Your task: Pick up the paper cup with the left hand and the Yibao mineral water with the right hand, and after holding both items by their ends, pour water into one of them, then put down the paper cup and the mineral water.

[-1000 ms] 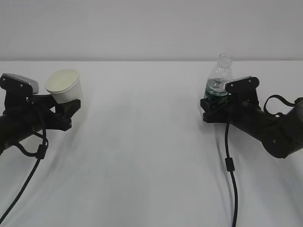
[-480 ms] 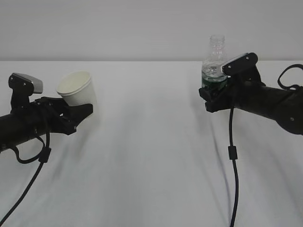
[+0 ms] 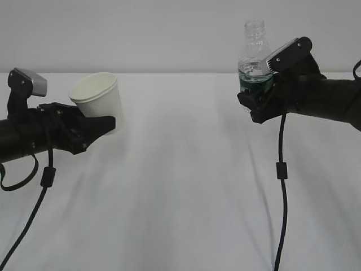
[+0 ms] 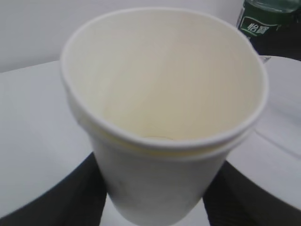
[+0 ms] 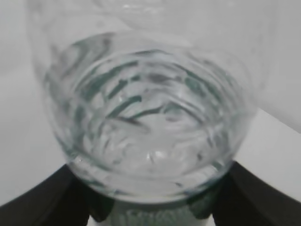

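My left gripper point(image 3: 104, 125) is shut on the white paper cup point(image 3: 98, 100) and holds it upright above the table at the left. In the left wrist view the cup point(image 4: 164, 113) fills the frame, its cream inside dry, with a black finger on each side of its base. My right gripper point(image 3: 252, 107) is shut on the Yibao mineral water point(image 3: 254, 56), a clear capless bottle with a dark green label, held upright above the table at the right. In the right wrist view the bottle point(image 5: 150, 122) fills the frame with water inside. The bottle's label also shows in the left wrist view point(image 4: 261, 19).
A white table point(image 3: 180, 186) lies under both arms. Black cables point(image 3: 45, 175) point(image 3: 280, 169) hang from the left arm and the right arm down to the table's front. A grey wall stands behind.
Both arms have risen. The left gripper has lifted the cup up and a little to the right. The right gripper has lifted the bottle higher.
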